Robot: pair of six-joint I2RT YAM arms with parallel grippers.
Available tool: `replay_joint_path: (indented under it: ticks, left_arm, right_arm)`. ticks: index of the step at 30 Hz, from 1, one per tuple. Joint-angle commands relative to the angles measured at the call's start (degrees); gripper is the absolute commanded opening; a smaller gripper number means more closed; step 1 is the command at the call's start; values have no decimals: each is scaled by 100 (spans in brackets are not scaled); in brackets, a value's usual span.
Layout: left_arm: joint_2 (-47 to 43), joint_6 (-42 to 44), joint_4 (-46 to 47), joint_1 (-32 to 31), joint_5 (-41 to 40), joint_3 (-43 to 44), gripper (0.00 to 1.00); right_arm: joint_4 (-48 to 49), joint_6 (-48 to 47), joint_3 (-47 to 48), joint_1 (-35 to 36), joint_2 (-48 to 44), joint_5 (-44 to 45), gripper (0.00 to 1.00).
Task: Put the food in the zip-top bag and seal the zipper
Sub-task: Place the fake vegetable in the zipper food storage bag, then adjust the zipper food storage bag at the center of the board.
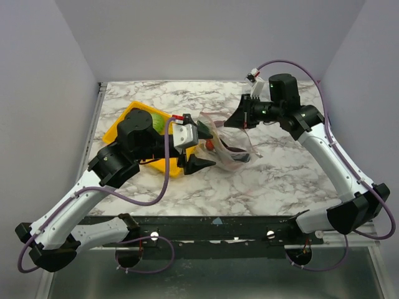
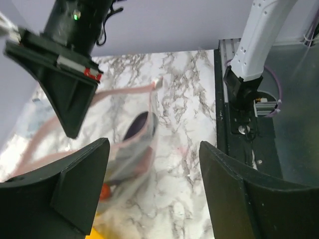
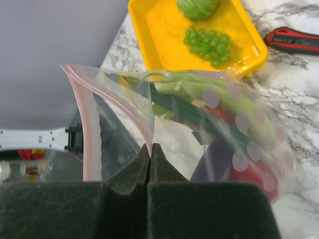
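Observation:
The clear zip-top bag [image 1: 232,149] lies mid-table, its mouth lifted. In the right wrist view the bag [image 3: 124,109] holds green stalks [image 3: 199,97], a red tomato [image 3: 251,174] and a dark purple eggplant [image 3: 214,159]. My right gripper [image 3: 150,147] is shut on the pinkish zipper [image 3: 130,107] at the mouth edge; it also shows in the top view [image 1: 229,123]. My left gripper [image 1: 211,148] is open and empty at the bag's left side. In the left wrist view its jaws [image 2: 154,184] stand wide apart over the bag [image 2: 132,152]. The fish and chili are not visible.
A yellow tray [image 1: 124,121] sits left of the bag, partly under my left arm, with a green cabbage [image 3: 197,6] and grapes [image 3: 207,42] in it. A red-handled tool [image 3: 294,41] lies beside the tray. White walls enclose the marble table [image 1: 299,174].

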Motion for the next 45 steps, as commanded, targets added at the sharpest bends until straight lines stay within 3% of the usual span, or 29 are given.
replay_joint_path:
  ticks: [1, 3, 5, 14, 18, 21, 29, 31, 33, 34, 35, 39, 41, 45]
  left_arm:
    - [217, 1339, -434, -42, 893, 427, 75]
    - [582, 2035, -1006, -94, 1442, 652, 74]
    - [974, 2275, -1542, -231, 1413, 1076, 74]
    - [1622, 2863, -2022, -943, 247, 1358, 74]
    - [1740, 2850, -2059, -1216, -483, 1332, 62]
    - [1669, 2653, -1722, -1302, -1137, 1182, 38]
    - [1584, 2707, -1218, -1313, -1580, 769, 32]
    - [1658, 2698, -1227, -1315, -1681, 789, 24]
    - [1758, 2620, -1279, -1309, -1803, 842, 6]
    - [1815, 2537, -1317, -1307, -1872, 893, 0]
    - [1842, 2428, -1327, -1307, -1933, 934, 0]
    - [1860, 1947, -1275, -1282, -1984, 997, 0]
    - [1842, 1692, -1256, -1235, -1893, 1013, 0]
    - [1823, 1165, -1226, -1003, -1429, 1018, 0]
  right_arm:
    - [-568, -791, 94, 5, 48, -893, 0]
    - [-622, -985, 29, 2, 57, -1195, 0]
    - [-851, -1150, 117, 7, 121, -1321, 0]
    - [-1287, -1422, 559, 5, -56, -1689, 0]
    - [-1345, -1525, 577, 8, -13, -1746, 0]
    - [-1297, -1527, 569, 12, -15, -1921, 0]
    - [-1136, -1575, 608, 6, -45, -2259, 0]
    - [-1160, -1651, 616, 11, 3, -2389, 0]
    - [-1239, -1793, 632, 4, 49, -2474, 0]
    - [-1258, -1845, 631, 7, 57, -2468, 2]
    - [-1231, -1871, 628, 6, 44, -2411, 7]
    - [-361, -1316, 223, 0, -304, -1708, 36]
    - [35, -989, 44, -41, -437, -1264, 43]
    - [876, -322, -373, -504, -626, -1214, 57]
